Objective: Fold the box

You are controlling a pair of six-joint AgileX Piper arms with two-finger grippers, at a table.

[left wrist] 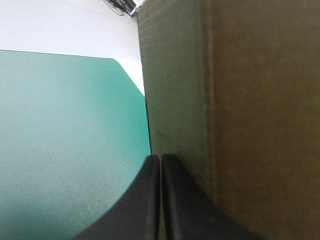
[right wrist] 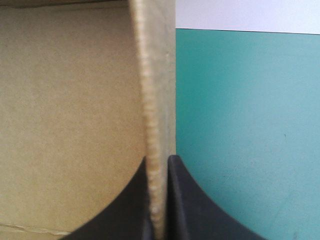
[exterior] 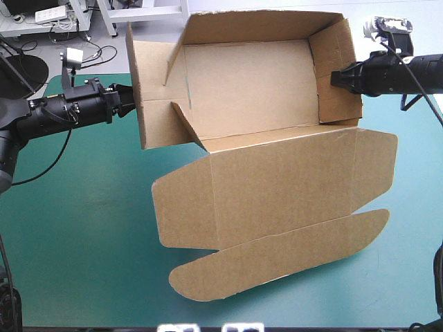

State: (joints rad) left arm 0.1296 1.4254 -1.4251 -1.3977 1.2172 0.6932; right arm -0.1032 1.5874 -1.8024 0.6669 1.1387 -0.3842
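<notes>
From above, the brown box [exterior: 242,83] is an open tray at the far side of the table [exterior: 76,235], which has a teal-green cover. The tray's walls stand up and you can see its floor inside. The lid [exterior: 291,180] lies flat and open toward the near edge. A long flap with round ends [exterior: 277,256] sits at the very front of the lid. The left gripper [exterior: 133,102] comes in from the left and touches the tray's left end wall [exterior: 156,97]. That wall leans outward a bit. The right gripper [exterior: 335,77] comes in from the right and touches the right end wall [exterior: 332,41]. So the box sits between the two arms, one at each end.

In the left wrist view, the two black fingers [left wrist: 147,200] of the left gripper [left wrist: 160,159] are pressed almost together, with only a thin line between them. The brown board [left wrist: 240,100] rises right ahead of them, not between them. The teal-green cover fills the space beside it.

In the right wrist view, the right gripper [right wrist: 159,159] is almost closed too. The rough cut edge of the wall [right wrist: 155,100] runs straight down between its black fingers [right wrist: 182,200], so it has hold of the box. The inside of the box is on one side of the wall and the teal-green cover is on the other.
</notes>
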